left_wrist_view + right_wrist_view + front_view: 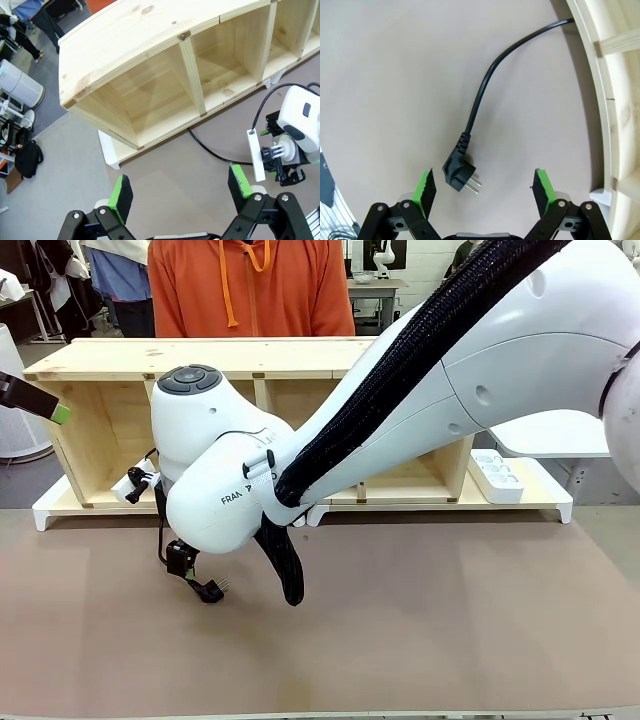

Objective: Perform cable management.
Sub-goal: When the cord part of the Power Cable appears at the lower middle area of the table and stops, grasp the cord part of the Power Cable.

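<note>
Thin black flexible power cord [484, 87] with a small angled two-pin plug [456, 171] lies loose on the matte brown table [390, 75], left of centre. The plug is on the near side. The cord curves away far-left to the foot of the pale pine open-fronted shelf unit [150, 30], where its other end goes out of sight.

Right pincer [484, 187] is spread wide, holding nothing, and hangs over the plug, which sits nearer one pad than the other. Left pincer [180, 187] is also spread and empty, held high at the far left and looking down on the shelf.

Handling, as a judgement:
- The cord is light and limp and will trail and drag rather than lift as one piece.
- It is thin enough to slip between the pads.
- The moulded plug body is the only rigid part. Best hold is across its flanks, clear of the pins.

The surface is flat, bare and likely grippy. There is open room around the plug, and the shelf is well apart on the far side. The white power strip [497, 477] sits at the far right.
</note>
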